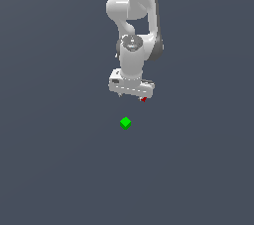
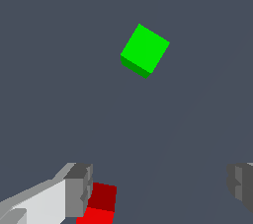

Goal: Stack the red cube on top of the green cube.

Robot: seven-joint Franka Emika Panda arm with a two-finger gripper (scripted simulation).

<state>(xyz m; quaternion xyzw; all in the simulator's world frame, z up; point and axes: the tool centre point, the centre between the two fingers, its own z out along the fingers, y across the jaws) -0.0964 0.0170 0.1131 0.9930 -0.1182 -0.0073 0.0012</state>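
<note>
Gripper [image 2: 158, 188] is spread wide, holding nothing; the red cube [image 2: 100, 203] sits on the floor below, partly hidden behind one finger [image 2: 79, 188], other finger well clear. Green cube [image 2: 145, 50] sits apart on the flat grey floor [image 1: 54, 159], open room all round. Both plain, sharp-edged blocks.
</note>
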